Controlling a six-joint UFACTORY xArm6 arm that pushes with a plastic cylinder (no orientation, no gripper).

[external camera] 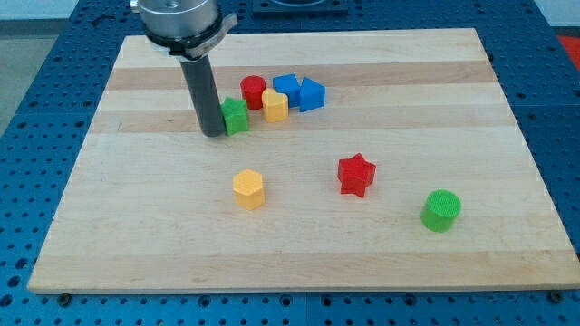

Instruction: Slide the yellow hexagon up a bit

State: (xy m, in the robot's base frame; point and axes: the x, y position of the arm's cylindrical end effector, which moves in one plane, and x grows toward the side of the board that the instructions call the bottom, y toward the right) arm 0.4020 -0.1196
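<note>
The yellow hexagon (248, 188) lies on the wooden board (136, 208), a little left of the middle and towards the view's bottom. My tip (213, 133) rests on the board above and left of it, well apart from it. The tip touches the left side of a green block (236, 116).
A cluster sits right of the tip: a red cylinder (253, 91), a yellow block (275, 105) and two blue blocks (286, 87) (311, 94). A red star (356, 174) lies right of the hexagon. A green cylinder (441, 210) stands at lower right.
</note>
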